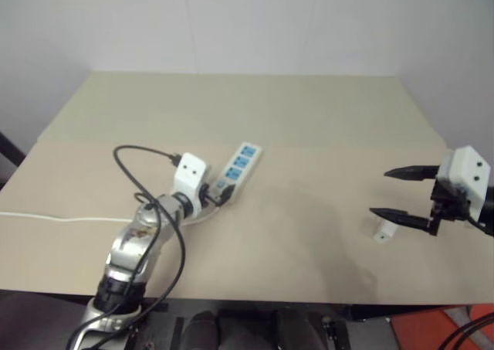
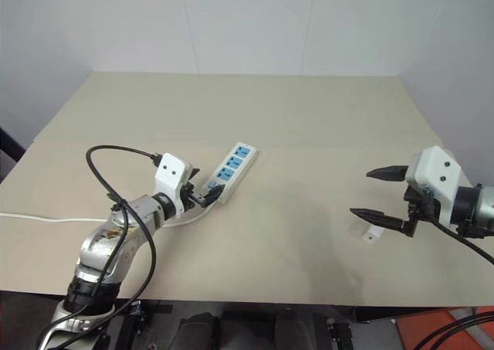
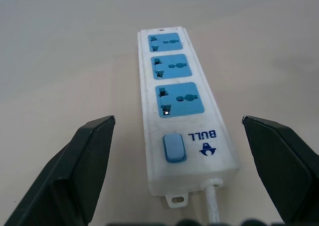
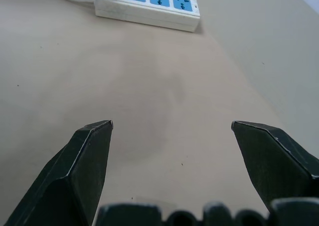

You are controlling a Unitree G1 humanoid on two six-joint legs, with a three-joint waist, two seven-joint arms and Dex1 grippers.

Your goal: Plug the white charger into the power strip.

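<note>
The power strip lies flat on the beige table, a long white bar with three blue sockets in a row and a blue switch at its cord end. My left gripper is open right at that cord end, one finger on each side of the strip, with nothing held. The white charger is a small white block lying on the table at the right. My right gripper hovers open just above and beside the charger, pointing left toward the strip, and holds nothing.
The strip's thin white cord runs left across the table to its left edge. A pale wall stands behind the table. An orange-red object sits on the floor below the table's front right corner.
</note>
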